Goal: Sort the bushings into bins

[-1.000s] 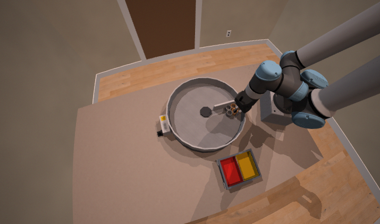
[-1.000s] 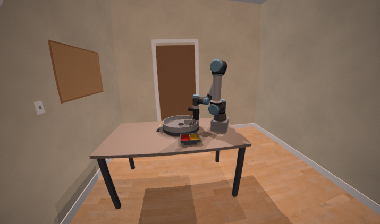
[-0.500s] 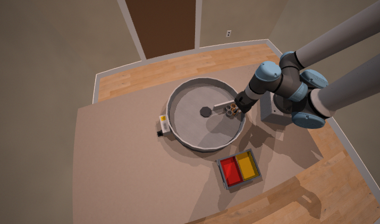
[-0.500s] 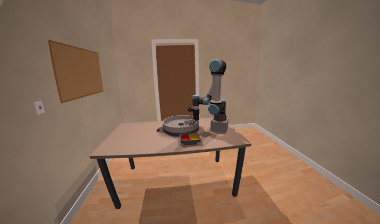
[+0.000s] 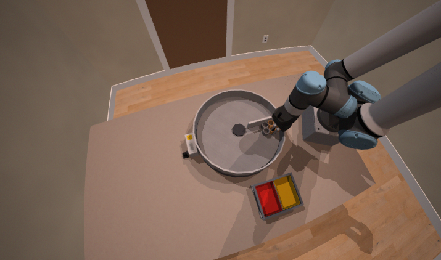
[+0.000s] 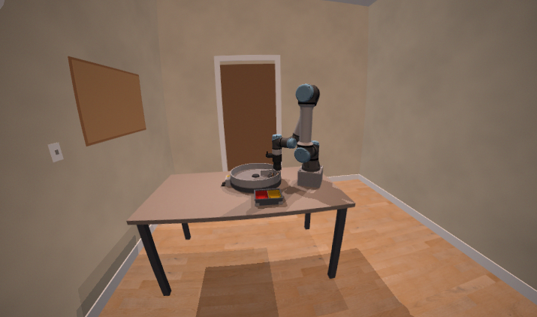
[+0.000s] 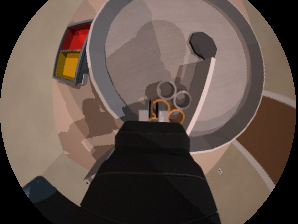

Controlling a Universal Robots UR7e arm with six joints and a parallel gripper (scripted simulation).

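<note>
The grey turntable carries a tight cluster of bushings against a pale bar near its right rim. Two are steel and two are bronze; in the top view the cluster is small. My gripper is down in the turntable at the cluster's edge. Its fingers are slightly apart at the nearer bronze bushing. The red bin and the yellow bin stand side by side in front of the turntable.
A dark hub sits at the turntable's centre. A small white box with a yellow label is fixed to the turntable's left side. The arm's grey pedestal stands to the right.
</note>
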